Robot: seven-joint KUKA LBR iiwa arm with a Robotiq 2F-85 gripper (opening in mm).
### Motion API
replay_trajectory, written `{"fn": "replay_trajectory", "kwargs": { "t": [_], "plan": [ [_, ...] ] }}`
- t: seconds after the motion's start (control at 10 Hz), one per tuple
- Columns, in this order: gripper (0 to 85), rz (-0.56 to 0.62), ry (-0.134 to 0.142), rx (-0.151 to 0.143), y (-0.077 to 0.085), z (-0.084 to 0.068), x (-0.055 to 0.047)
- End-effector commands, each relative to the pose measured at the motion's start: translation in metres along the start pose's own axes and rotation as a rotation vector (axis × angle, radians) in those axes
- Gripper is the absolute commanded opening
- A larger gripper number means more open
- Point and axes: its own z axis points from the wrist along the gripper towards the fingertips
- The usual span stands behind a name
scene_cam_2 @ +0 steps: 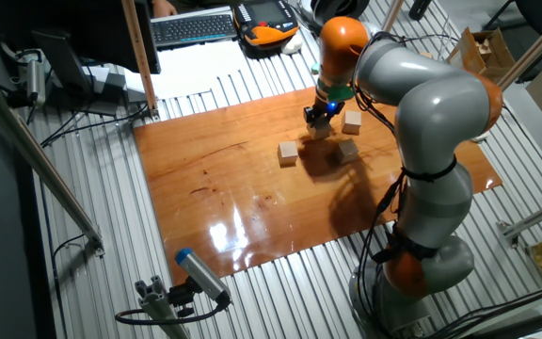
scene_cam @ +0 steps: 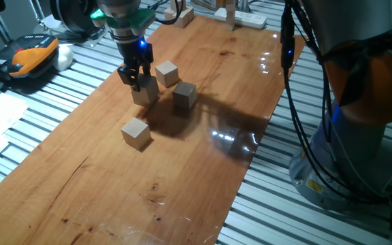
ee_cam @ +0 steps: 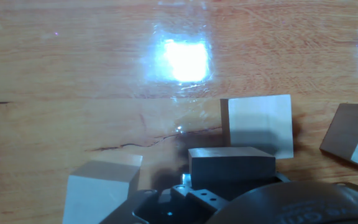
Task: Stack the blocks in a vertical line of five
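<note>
Wooden block [scene_cam: 145, 91] half-hidden under hand [scene_cam: 135, 76]

glossy wooden board [scene_cam: 203, 170], 3 blocks [scene_cam: 135, 133] resting on it, a fourth held above it

Light falls from overhead, bright enough to leave white glare on the varnished wooden board [scene_cam: 203, 136]: a streaked patch beside the robot base [scene_cam: 349, 150] in one fixed view, a broad smear toward the board's near edge in the other fixed view, and in the hand view a blown-out square washing out the grain just above the blocks [ee_cam: 258, 124]. The arm throws a soft dark shadow across the board right of the blocks. Both fixed views are fairly sharp; the hand view is hazy, its foreground metal dim and blurred.
</note>
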Motion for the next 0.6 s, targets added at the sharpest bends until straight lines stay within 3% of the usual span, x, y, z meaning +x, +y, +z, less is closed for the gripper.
{"fn": "replay_trajectory", "kwargs": {
  "t": [0.0, 0.5],
  "plan": [
    [0.0, -0.002, 0.000, 0.000, 0.0000, 0.0000, 0.0000],
    [0.0, 0.006, 0.002, -0.002, 0.0000, 0.0000, 0.0000]
  ]
}}
